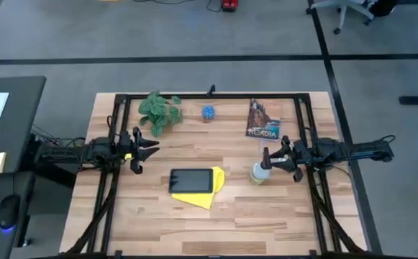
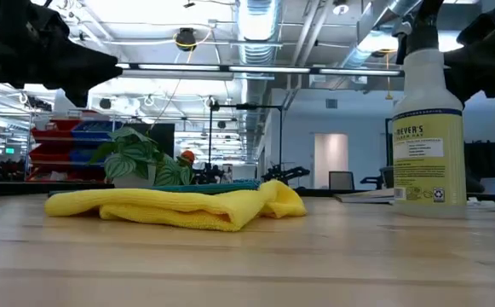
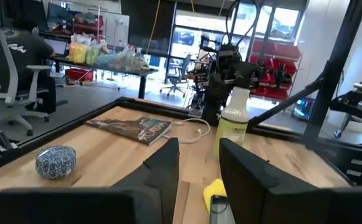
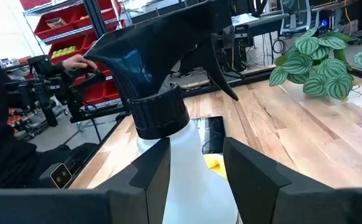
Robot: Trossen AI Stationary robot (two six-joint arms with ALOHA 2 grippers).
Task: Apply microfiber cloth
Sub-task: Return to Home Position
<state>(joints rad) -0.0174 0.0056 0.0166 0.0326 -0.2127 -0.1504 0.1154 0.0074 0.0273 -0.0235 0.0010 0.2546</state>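
Note:
The microfiber cloth (image 1: 207, 196) is bright yellow and lies rumpled at the table's middle, partly under a dark tablet (image 1: 191, 180) that rests on it. In the low view the cloth (image 2: 179, 207) forms a low heap. A spray bottle (image 1: 257, 174) stands upright to the right of it. My right gripper (image 1: 267, 160) is open and level at the bottle's shoulder (image 4: 196, 186), with one finger on each side. The low view shows no gap between the gripper and the bottle's neck (image 2: 419, 81). My left gripper (image 1: 150, 149) hangs open left of the tablet, holding nothing.
A potted plant (image 1: 158, 111), a blue speckled ball (image 1: 208, 112) and a book (image 1: 262, 120) sit along the far side. A black frame (image 1: 216, 96) borders the table. Bare wood lies at the near edge. A person sits on a chair (image 3: 19, 56) beyond the table.

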